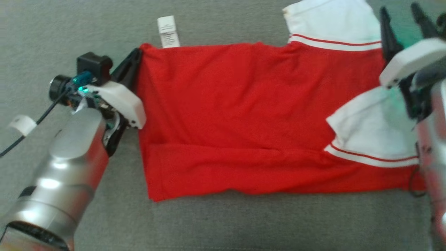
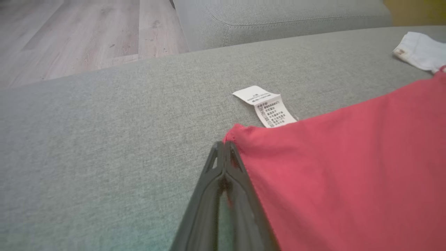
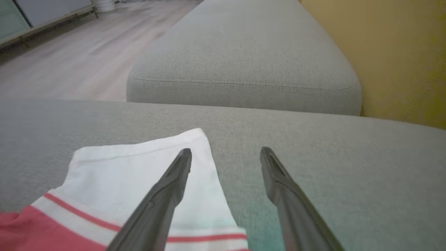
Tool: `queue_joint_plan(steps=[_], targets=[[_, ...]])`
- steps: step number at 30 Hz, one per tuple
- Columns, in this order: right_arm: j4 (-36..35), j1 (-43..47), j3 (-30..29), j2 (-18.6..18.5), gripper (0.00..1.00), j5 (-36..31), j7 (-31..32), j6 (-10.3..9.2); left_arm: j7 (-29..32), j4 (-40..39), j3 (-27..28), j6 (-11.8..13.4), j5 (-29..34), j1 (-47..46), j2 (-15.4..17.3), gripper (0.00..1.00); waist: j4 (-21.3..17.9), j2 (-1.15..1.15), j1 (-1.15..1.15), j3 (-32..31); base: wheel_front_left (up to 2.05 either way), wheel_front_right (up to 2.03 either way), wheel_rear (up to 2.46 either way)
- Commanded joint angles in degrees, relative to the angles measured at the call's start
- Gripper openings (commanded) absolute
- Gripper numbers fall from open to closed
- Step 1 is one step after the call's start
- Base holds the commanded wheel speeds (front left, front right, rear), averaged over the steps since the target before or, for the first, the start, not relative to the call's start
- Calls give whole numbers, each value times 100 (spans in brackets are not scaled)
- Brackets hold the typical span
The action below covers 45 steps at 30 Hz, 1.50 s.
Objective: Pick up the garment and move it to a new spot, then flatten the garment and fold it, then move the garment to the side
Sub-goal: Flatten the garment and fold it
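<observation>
My left gripper (image 1: 135, 61) is clenched: its two dark fingers are pressed together tip to tip at the far left corner of the garment (image 1: 244, 115). In the left wrist view the gripper (image 2: 223, 146) meets that red corner, the garment (image 2: 348, 174) runs along the right-hand finger, and a thin sliver of red shows between the fingers, so I am pinching the fabric's edge.

My right gripper (image 1: 404, 26) is spread wide and holds nothing. It sits at the far right end of the garment, fingers pointing away from me. In the right wrist view, one finger of the gripper (image 3: 226, 153) lies over a white panel of the garment (image 3: 139, 174) and the other over bare cushion. Neither tip touches what is under it.

The garment lies spread out on a grey sofa cushion (image 1: 223, 223): red across the left and middle, with two white panels edged in thin red-and-white stripes at the right. One panel is at the far right corner and the other is folded over the red nearer to me. A white care label (image 1: 168, 31) sticks out past the far edge, close to the corner I grip; in the left wrist view the label (image 2: 266, 106) lies flat on the cushion.

Beyond are a second grey cushion (image 3: 244, 59), a pale wood floor (image 3: 69, 62) to the left and a yellow wall (image 3: 400, 52) to the right.
</observation>
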Motion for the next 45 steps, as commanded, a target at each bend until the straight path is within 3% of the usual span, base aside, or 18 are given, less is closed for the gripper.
queue_joint_plan(steps=[1, 12, 21, 22, 23, 25, 30, 31, 36, 45], targets=[[-79, -213, 140, -100, 100, -74, 120, -5, -111, -118, 100, 9, -53, -295, 162, 0, 206, 0, -1, 51, 0, 0, 0], [1148, -1214, 86, -587, 100, -536, 893, -5, -712, -83, -40, 17, 56, -572, -259, 0, 1097, 0, -1, 195, 0, 0, 0], [1831, -1560, -289, -666, 100, -1013, 1041, -5, -807, -35, -201, 12, 62, -562, -526, 0, 1374, 0, -1, 310, 0, 0, 0], [1883, -1580, -271, -636, 32, -1032, 1080, -5, -812, -26, -201, 12, 55, -561, -541, 0, 1373, 0, -1, 321, 0, 0, 0], [1933, -1604, -292, -613, 0, -1016, 1110, -5, -817, -16, -196, 11, 46, -558, -551, 0, 1366, 0, -1, 329, 0, 0, 0], [1987, -1645, -305, -601, 0, -1039, 1099, -5, -824, 9, -181, 11, 35, -551, -542, 0, 1331, 0, -1, 330, 0, 0, 0], [1816, -1746, -569, -613, 0, -1205, 288, -5, -834, -58, 15, 104, 80, -520, -450, 0, 1226, 0, -1, 218, 0, 0, 0], [1711, -1817, -708, -558, 0, -1259, -222, -5, -835, -247, 170, 226, 180, -506, -386, 0, 1167, 0, -1, 180, 0, 0, 0], [1695, -1836, -920, -375, 0, -1280, -1172, -5, -836, -721, 501, 406, 502, -263, -305, 0, 972, 0, -1, -9, 0, 0, 0], [1315, -1025, -465, 116, 0, -470, -1744, -5, -836, -1002, 919, 644, 1131, 549, -104, 0, 346, 0, -1, -559, 0, 0, 0]])
